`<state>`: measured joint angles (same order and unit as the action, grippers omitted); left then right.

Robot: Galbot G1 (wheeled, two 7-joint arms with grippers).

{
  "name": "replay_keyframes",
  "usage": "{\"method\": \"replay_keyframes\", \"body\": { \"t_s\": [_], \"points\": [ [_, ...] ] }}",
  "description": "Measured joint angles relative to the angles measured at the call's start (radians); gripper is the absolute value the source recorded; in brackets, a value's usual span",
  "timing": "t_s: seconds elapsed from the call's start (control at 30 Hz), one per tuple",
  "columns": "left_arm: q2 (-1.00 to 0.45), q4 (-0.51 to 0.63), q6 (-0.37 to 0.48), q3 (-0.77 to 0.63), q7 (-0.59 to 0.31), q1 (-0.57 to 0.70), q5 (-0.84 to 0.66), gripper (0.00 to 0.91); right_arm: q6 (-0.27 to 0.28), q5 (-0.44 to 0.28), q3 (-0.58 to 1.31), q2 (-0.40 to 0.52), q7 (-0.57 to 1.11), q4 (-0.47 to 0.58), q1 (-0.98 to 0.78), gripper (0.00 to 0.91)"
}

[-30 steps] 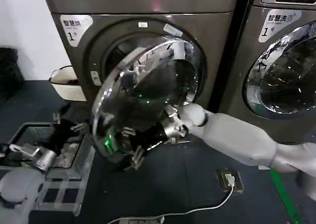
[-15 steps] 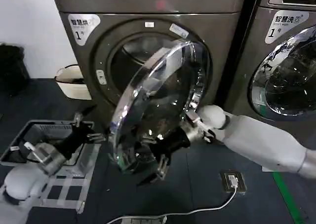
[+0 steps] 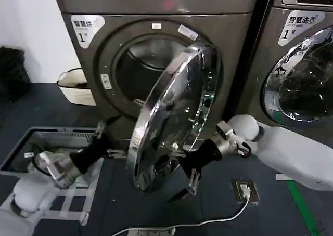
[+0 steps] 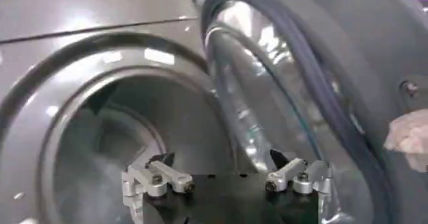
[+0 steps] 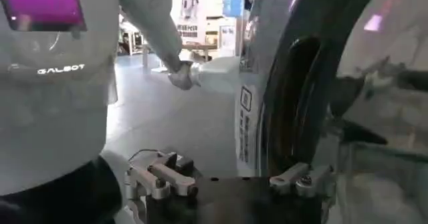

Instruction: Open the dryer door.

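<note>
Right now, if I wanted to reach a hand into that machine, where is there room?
The drum opening is free on its left half, between the door ring and the swung-out door. Low down it is crowded: the left gripper hangs under the opening, and the right gripper sits at the door's lower edge.

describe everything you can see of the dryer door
The dryer door is round, with a shiny chrome rim around a clear bulging window and a dark rubber seal on its inner side. It stands swung well open, hinged on the robot's right of the drum opening, its free edge low and toward the robot. The right gripper sits at its lower edge, jaws spread; contact is unclear. The left gripper hovers beside it, jaws apart, not touching.
</note>
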<state>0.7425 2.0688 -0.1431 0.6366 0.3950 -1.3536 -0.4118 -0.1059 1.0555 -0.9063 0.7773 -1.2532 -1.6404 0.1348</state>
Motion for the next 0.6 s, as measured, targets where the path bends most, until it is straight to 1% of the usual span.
{"method": "replay_keyframes", "body": {
  "t_s": [0.2, 0.37, 0.6],
  "points": [
    [-0.01, 0.031, -0.006, -0.032, 0.013, 0.004, 0.016, 0.907, 0.0, -0.007, 0.001, -0.037, 0.001, -0.03, -0.02, 0.907],
    [-0.019, 0.07, -0.006, -0.053, 0.019, -0.003, 0.028, 0.907, -0.003, -0.014, 0.001, -0.071, -0.047, -0.057, -0.023, 0.907],
    [-0.03, 0.115, -0.014, -0.089, 0.022, 0.005, 0.059, 0.907, -0.025, -0.031, 0.004, -0.117, -0.063, -0.097, -0.034, 0.907]
  ]
}}
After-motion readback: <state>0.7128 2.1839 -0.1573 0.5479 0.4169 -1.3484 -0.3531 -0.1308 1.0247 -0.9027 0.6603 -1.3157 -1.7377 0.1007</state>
